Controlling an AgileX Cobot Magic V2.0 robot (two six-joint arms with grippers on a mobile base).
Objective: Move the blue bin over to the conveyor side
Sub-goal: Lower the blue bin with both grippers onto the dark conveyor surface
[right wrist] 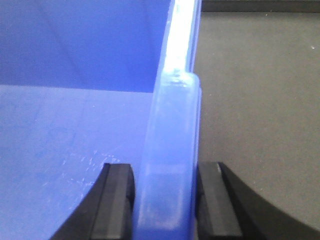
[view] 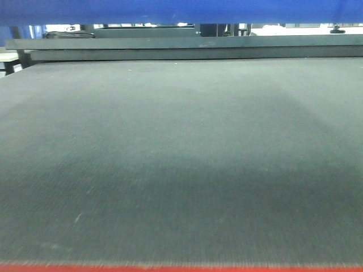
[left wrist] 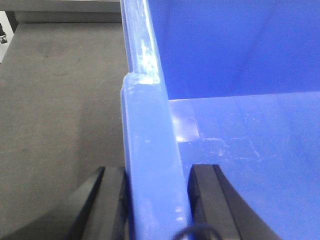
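Front view: conveyor fills nearly the whole frame. Red edge strip at near edge, dark frame rail at far edge. We take the blue band across the top to be the blue bin. It sits high in frame, so prob. lifted, not resting on belt.

Left wrist view: left hand pinching bin's side wall, one finger outside, one inside, rim running up between them. Open belt on the outer side.

Right wrist view: right hand w/ same pinch on another wall, prob. the opposite one. We judge the two-sided grip is there bc tub is too wide for one hand, and it keeps the tub level. Plenty of room over belt. Watch far rail and belt edges at set-down.
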